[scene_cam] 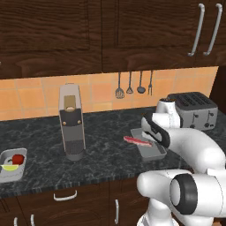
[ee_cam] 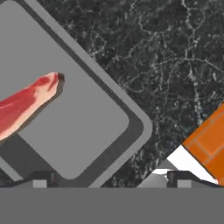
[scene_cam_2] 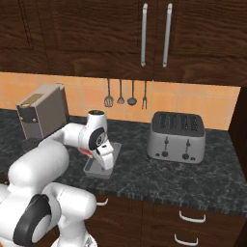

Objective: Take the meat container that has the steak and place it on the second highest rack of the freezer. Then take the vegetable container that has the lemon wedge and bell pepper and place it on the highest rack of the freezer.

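The meat container (scene_cam: pixel 154 154), a shallow grey tray, sits on the dark counter to the left of the toaster. The steak (scene_cam: pixel 137 141) lies across it and sticks out over its left rim. My gripper (scene_cam_2: pixel 106 163) hangs just above the tray, pointing down. In the hand view, one rounded corner of the meat container (ee_cam: pixel 89 116) and the end of the steak (ee_cam: pixel 27 104) lie below my gripper (ee_cam: pixel 110 180), which is open and holds nothing. The vegetable container (scene_cam: pixel 5 174) sits far left, holding the bell pepper (scene_cam: pixel 18 159) and the lemon wedge (scene_cam: pixel 10 167). The freezer and its racks are out of view.
A tall grey coffee machine (scene_cam: pixel 72 122) stands between the two trays. A silver toaster (scene_cam_2: pixel 176 136) is to the right. Kitchen utensils (scene_cam: pixel 129 86) hang on the tiled wall, with dark cupboards above. The counter's front edge (scene_cam: pixel 88 182) runs just below the trays.
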You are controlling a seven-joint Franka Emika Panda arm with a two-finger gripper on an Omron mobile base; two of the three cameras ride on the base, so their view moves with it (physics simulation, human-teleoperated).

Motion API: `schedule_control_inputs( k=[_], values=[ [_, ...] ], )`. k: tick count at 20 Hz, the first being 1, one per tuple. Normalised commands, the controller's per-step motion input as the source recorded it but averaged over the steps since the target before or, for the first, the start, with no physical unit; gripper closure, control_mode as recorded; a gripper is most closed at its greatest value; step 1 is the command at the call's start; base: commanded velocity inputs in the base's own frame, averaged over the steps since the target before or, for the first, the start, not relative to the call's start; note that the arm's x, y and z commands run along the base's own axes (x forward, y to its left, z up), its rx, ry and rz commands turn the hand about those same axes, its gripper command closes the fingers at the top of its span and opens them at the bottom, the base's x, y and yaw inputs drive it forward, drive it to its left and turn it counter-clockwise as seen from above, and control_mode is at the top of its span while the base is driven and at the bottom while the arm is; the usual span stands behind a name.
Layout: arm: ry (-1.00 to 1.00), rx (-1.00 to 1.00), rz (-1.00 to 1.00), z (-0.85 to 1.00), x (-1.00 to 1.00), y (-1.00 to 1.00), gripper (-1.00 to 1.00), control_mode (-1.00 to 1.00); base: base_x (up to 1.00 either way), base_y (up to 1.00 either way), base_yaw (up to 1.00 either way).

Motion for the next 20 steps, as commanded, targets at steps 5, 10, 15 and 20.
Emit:
schedule_control_inputs(
  k=[5,10,15,20],
  values=[
    [0.1,0.0,-0.01,-0.42,0.02,0.0,-1.0,-1.0,0.0,0.0,0.0],
    [0.0,0.0,0.0,-0.46,0.04,0.0,-1.0,-1.0,0.0,0.0,0.0],
    [0.0,0.0,0.0,-0.32,0.01,0.0,-1.0,-1.0,0.0,0.0,0.0],
    [0.0,0.0,0.0,-0.18,0.0,0.0,-1.0,-1.0,0.0,0.0,0.0]
  ],
)
